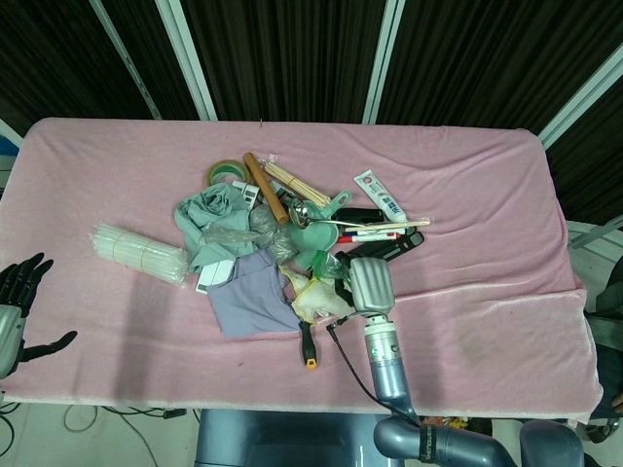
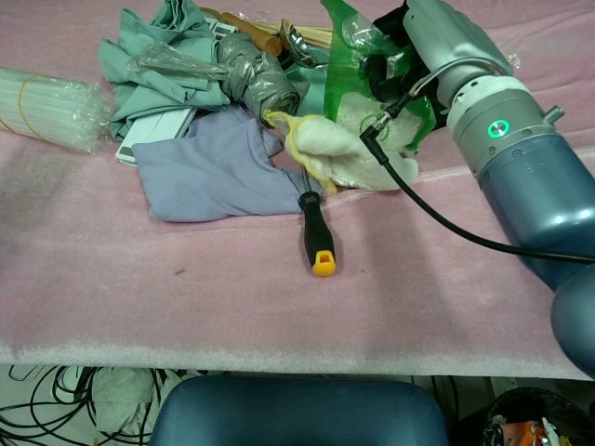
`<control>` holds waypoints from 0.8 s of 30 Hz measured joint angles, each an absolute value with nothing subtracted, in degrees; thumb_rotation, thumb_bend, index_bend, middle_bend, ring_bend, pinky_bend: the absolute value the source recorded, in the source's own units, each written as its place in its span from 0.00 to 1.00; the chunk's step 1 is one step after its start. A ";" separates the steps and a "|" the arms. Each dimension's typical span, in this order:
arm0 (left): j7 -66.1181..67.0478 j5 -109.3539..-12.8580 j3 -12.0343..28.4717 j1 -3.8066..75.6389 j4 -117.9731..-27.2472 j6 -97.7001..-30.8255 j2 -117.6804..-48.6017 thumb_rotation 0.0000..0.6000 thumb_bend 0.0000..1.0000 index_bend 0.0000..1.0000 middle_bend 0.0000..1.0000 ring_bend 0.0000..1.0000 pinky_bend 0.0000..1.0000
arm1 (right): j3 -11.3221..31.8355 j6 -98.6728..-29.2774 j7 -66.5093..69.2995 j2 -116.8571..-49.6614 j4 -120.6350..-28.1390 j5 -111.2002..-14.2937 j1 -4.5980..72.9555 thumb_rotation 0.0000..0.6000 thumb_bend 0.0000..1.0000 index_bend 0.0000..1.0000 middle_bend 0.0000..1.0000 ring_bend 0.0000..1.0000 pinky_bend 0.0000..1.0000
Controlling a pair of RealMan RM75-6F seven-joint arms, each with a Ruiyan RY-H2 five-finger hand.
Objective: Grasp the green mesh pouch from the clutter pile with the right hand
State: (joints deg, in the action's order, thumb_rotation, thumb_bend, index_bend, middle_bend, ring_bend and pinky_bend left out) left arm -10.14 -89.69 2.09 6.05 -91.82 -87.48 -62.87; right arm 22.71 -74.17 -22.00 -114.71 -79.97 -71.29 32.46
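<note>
The right robot hand point(image 2: 395, 65) is closed on the green mesh pouch point(image 2: 358, 42). The top edge of the chest view cuts off the pouch. The left robot hand point(image 1: 18, 297) is cut by the left edge of the head view. The screwdriver point(image 2: 311, 232) has its shaft hidden under the cream cloth point(image 2: 335, 153).

No word, brand or number can be read in either view. The white tube point(image 1: 380, 195) at the far right of the pile carries red and blue print — too small and blurred to make out.
</note>
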 measured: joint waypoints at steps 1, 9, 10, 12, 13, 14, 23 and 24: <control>-10.21 -89.69 2.09 6.05 -91.84 -87.47 -62.86 1.00 0.00 0.00 0.00 0.00 0.00 | 22.75 -74.31 -21.95 -114.40 -80.36 -71.56 32.53 1.00 0.76 0.75 0.69 0.66 0.73; -10.12 -90.00 1.99 6.01 -91.79 -87.64 -62.85 1.00 0.00 0.00 0.00 0.00 0.00 | 23.87 -75.76 -21.31 -111.17 -86.34 -73.65 33.02 1.00 0.77 0.75 0.69 0.66 0.74; -10.08 -90.07 1.97 6.00 -91.78 -87.68 -62.86 1.00 0.00 0.00 0.00 0.00 0.00 | 24.03 -75.94 -21.19 -110.78 -87.28 -73.84 33.03 1.00 0.77 0.75 0.69 0.66 0.74; -9.98 -90.18 1.94 5.98 -91.77 -87.77 -62.87 1.00 0.00 0.00 0.00 0.00 0.00 | 24.35 -76.41 -20.89 -109.84 -89.72 -74.40 32.98 1.00 0.77 0.75 0.69 0.66 0.74; -9.86 -90.27 1.92 5.96 -91.75 -87.85 -62.88 1.00 0.00 0.00 0.00 0.00 0.00 | 24.43 -76.63 -20.77 -109.40 -90.90 -74.69 32.92 1.00 0.77 0.75 0.69 0.66 0.74; -9.77 -90.34 1.90 5.94 -91.74 -87.90 -62.89 1.00 0.00 0.00 0.00 0.00 0.00 | 24.46 -76.86 -20.64 -108.96 -92.18 -75.04 32.84 1.00 0.77 0.75 0.69 0.66 0.74; -8.57 -90.76 1.79 5.75 -91.49 -88.45 -63.26 1.00 0.00 0.00 0.00 0.00 0.00 | 20.77 -79.18 -19.69 -104.67 -108.64 -79.11 30.42 1.00 0.77 0.75 0.68 0.66 0.74; -8.43 -90.77 1.78 5.73 -91.46 -88.48 -63.31 1.00 0.00 0.00 0.00 0.00 0.00 | 19.52 -79.50 -19.75 -104.27 -110.81 -80.11 30.02 1.00 0.77 0.75 0.68 0.66 0.74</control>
